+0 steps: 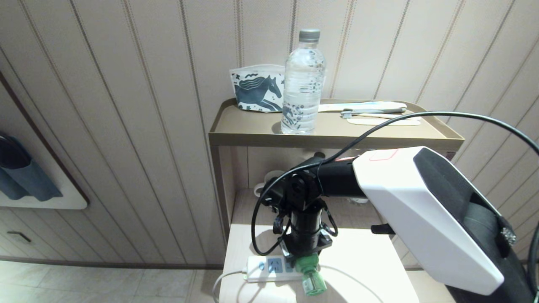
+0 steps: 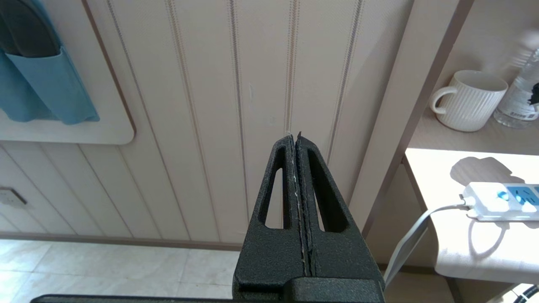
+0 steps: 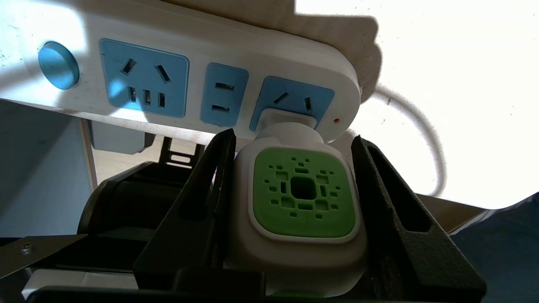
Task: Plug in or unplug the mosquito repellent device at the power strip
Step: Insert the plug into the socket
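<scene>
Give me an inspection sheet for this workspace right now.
Surface: pale tabletop, brightly lit.
Job's things: mosquito repellent device seated at the end socket of the power strip.
Clutter: water bottle, horse-print pouch, toothbrush on the upper shelf; white mug below.
Grippers: right pincer clamps the device's sides; left pincer shut, parked off the table.
Cables: strip's white cord hangs over the edge.
Surroundings: panelled wall, tiled floor.
</scene>
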